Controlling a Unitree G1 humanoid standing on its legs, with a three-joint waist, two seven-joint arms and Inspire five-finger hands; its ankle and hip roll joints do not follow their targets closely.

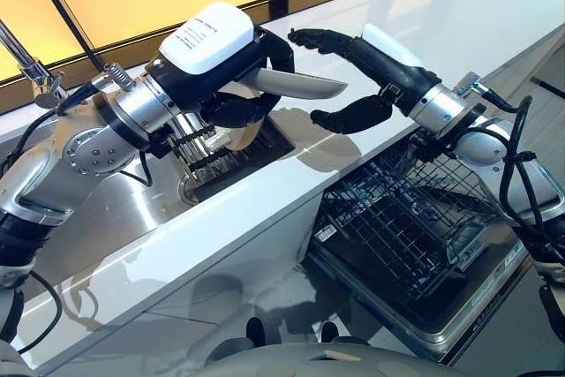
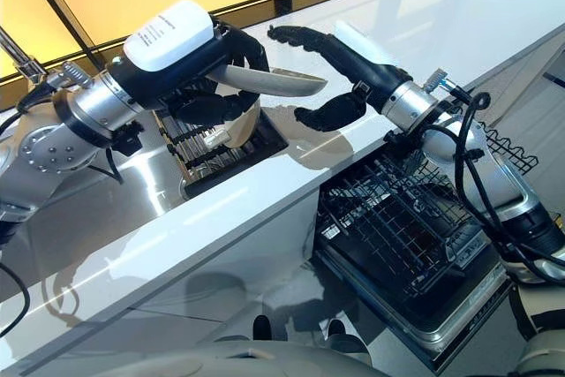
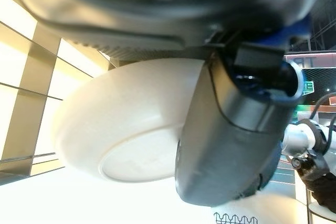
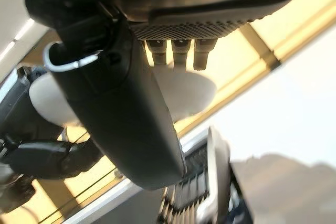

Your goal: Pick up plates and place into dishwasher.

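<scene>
Left robot hand (image 1: 231,86) grips plate (image 1: 305,86) above counter (image 1: 441,33)

Tabletop (image 1: 459,33) is glossy white, pretty mirror-like. Plate (image 3: 131,129) looks like smooth off-white ceramic with a soft sheen. Dishwasher rack (image 1: 406,227) is dark coated wire, and the sink (image 1: 106,218) is brushed steel.
</scene>
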